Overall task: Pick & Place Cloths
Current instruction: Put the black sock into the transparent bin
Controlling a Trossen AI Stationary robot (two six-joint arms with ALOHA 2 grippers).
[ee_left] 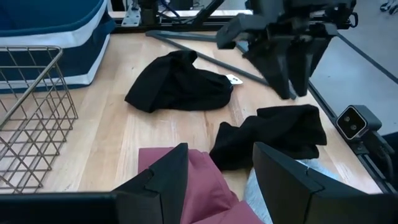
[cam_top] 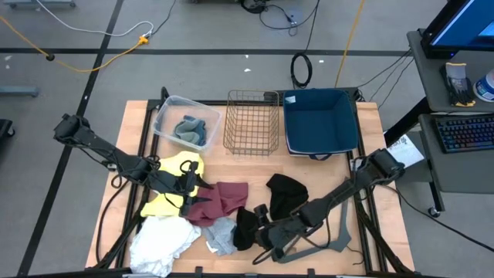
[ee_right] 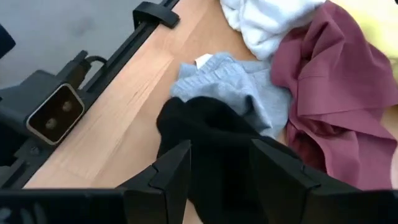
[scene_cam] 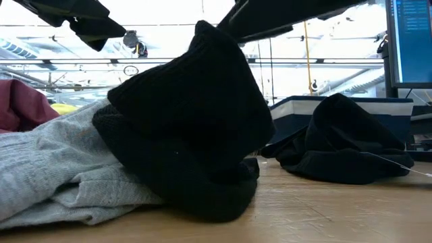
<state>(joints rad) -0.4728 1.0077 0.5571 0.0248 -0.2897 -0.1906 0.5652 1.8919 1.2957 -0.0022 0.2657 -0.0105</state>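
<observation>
Right gripper (cam_top: 261, 225): my fingers spread, poised above black cloth (cam_top: 245, 227), near table edge, beside light grey cloth (cam_top: 221, 235). Left gripper (cam_top: 187, 188): spread over maroon cloth (cam_top: 218, 201).

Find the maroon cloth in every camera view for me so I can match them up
High view: the maroon cloth lies left of centre, under the left gripper.
Low view: a maroon edge at far left, behind the light grey cloth.
Left wrist view: bottom centre, between that arm's own fingers.
Right wrist view: right side.
Shared landmark: the light grey cloth lying against it, seen in high, low and right wrist views.
</observation>
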